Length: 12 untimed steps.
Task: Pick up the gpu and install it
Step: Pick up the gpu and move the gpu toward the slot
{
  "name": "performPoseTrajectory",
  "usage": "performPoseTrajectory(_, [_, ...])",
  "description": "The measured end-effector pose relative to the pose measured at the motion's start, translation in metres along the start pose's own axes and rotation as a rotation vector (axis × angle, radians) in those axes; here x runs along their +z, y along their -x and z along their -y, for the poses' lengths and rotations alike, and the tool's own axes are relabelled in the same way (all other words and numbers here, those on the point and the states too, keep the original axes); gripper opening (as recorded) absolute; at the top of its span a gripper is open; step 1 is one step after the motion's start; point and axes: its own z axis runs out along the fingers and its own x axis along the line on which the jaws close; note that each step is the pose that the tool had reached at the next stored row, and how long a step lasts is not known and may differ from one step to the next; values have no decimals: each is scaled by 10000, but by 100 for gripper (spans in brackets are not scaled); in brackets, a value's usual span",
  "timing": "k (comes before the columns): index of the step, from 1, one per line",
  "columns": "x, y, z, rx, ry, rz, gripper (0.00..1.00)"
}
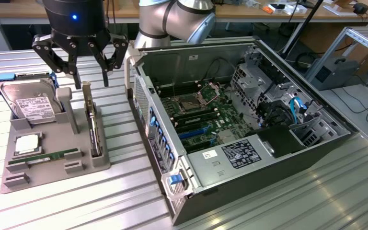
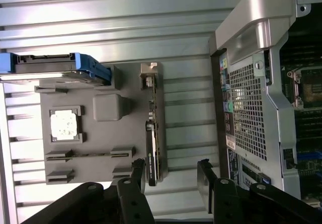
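gripper (image 1: 91, 79) hovered above the gpu (image 1: 94, 134)
jaws were wide apart, holding nothing; gpu stood on edge at the tray's (image 1: 43, 170) edge.

The gpu (image 1: 93, 128) stands clear between hard drive (image 1: 32, 103) and computer case (image 1: 267, 188).

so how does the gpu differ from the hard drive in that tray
The gpu is thin and dark; the hard drive is boxy and silver with a white label. The gpu stands on edge; the hard drive leans back, face showing. Both sit in the grey tray.
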Motion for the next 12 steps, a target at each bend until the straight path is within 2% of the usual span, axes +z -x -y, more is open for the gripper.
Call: performPoseTrajectory(12, [28,-2,1,0,0,0,54])
